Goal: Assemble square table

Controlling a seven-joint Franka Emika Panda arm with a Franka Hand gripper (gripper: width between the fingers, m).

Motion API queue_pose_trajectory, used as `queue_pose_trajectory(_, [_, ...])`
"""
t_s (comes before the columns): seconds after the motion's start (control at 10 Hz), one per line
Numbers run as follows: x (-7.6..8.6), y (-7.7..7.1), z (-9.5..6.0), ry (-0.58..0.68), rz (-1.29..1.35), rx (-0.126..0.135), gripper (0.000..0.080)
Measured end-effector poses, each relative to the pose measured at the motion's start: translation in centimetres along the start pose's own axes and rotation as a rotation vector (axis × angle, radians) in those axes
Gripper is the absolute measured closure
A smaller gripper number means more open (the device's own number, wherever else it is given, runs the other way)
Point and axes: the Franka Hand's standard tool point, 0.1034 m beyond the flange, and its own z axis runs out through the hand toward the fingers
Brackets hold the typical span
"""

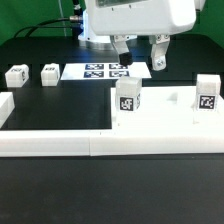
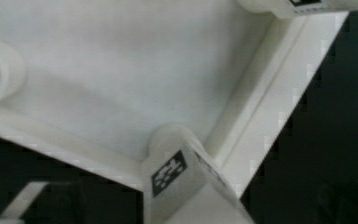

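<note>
White slab (image 1: 165, 118) lies at exterior view's right, two legs (image 1: 128, 97) upright on it, two loose legs (image 1: 15, 77) well apart at the left. The gripper (image 1: 140, 60) hovers above the slab, jaws apart, empty. Likely next: centre over one leg, descend straight.

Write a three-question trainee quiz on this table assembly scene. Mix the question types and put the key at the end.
1. True or false: the gripper is clamped on a leg.
2. How many loose legs lie at the exterior view's left, off the slab? A) none B) two C) four
3. Fill in: the two standing legs on the slab are ____ (upright or tipped over).

Key:
1. False. The jaws stand open and hold nothing.
2. B.
3. Upright.
</note>
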Motion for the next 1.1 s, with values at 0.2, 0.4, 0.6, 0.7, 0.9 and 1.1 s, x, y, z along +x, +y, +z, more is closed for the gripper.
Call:
queue_pose_trajectory(0.2, [0.2,0.5,0.3,0.021,-0.279,0.000,0.0150])
queue_pose_trajectory(0.4, [-0.1,1.1,0.8,0.024,-0.631,-0.041,0.0150])
queue_pose_trajectory(0.6, [1.5,1.8,0.6,0.019,-0.958,-0.059,0.0150])
queue_pose_trajectory(0.7, [1.6,1.8,0.6,0.018,-1.015,-0.068,0.0150])
queue_pose_trajectory(0.9, [1.7,1.9,0.6,0.017,-1.088,-0.075,0.0150])
queue_pose_trajectory(1.1, [1.8,2.1,0.8,0.013,-1.083,-0.079,0.0150])
